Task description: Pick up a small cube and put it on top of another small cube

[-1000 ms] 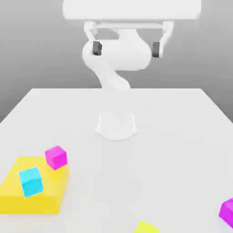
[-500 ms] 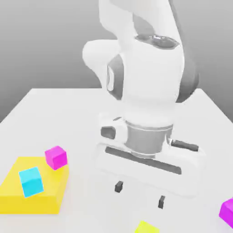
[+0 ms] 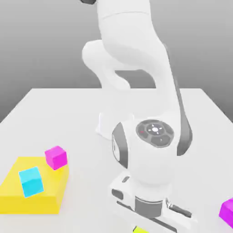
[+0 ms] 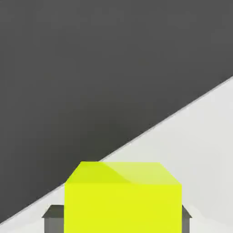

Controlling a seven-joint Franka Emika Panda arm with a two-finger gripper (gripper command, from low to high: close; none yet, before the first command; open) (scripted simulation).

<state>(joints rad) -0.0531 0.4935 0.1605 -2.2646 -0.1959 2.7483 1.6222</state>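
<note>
In the hand view a small lime-yellow cube (image 4: 123, 195) sits between my gripper's (image 4: 119, 219) two dark fingers (image 4: 53, 218), which press on its sides, so the gripper is shut on it. In the exterior view the arm bends low over the table's front edge and just a corner of that lime cube (image 3: 140, 230) peeks out under the hand. A small magenta cube (image 3: 56, 157) rests at the corner of a yellow slab (image 3: 27, 200), far to the exterior view's left of the hand. On that slab lies a cyan cube (image 3: 31, 181).
Another magenta cube (image 3: 227, 211) sits at the exterior view's right edge, close to the hand. The arm's white base (image 3: 109, 125) stands mid-table behind the hand. The white table (image 3: 68, 113) ends just past the lime cube.
The arm swung down from high above the table to its front edge. The fingers, wide apart half a second ago, have closed on the lime-yellow cube.
</note>
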